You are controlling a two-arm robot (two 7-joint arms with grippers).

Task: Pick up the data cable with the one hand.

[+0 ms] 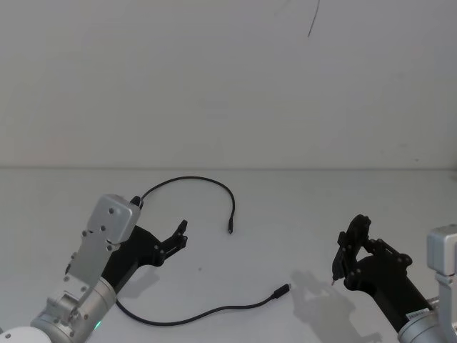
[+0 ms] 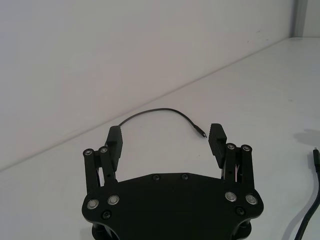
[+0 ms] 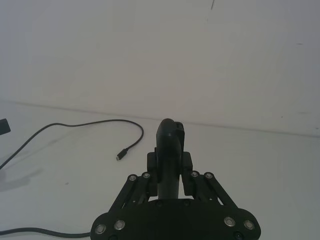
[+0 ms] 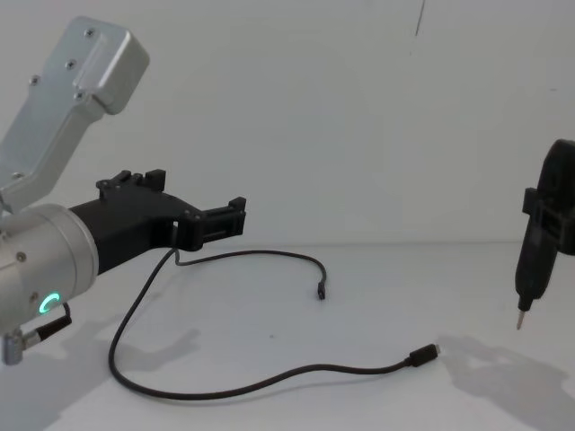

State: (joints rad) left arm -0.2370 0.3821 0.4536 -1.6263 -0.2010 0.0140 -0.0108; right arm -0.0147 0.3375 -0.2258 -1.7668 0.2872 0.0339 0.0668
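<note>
Left hand [image 2: 165,134]: released, fingers [image 2: 217,137] spread wide, nothing between them. It hovers off the worktop [image 1: 300,200] at the left, pointing forward and toward the middle. Silver arm [image 4: 45,260] behind it, green ring [image 4: 49,303] lit.

Cable [image 1: 207,311]: flat on the worktop, not gripped. One stretch arcs from behind the left hand out ahead of it. It then bends back to a plain black plug [image 1: 230,230] just past the fingertips, toward the centre. In the left wrist view that arc and plug sit framed between the open fingers, farther out. The other stretch comes out from under the left arm and sweeps across the near worktop. It ends in a silver-tipped plug [image 4: 424,354] near the middle, between the two hands. The part in between passes under the left hand; can't tell from the chest view whether it touches the hand's underside.

Right hand [image 1: 351,246]: clenched on a black pen tool [image 4: 537,251], both fingers pressed against its body in the right wrist view. Tool hangs near upright, slightly tilted, metal tip [image 4: 519,321] down and off the worktop, shadow below it. It's at the right, well apart from the cable; the nearest bit is the silver-tipped plug.

Plain white wall [image 1: 214,86] behind, with a thin dark line [image 1: 314,18] high on it.
</note>
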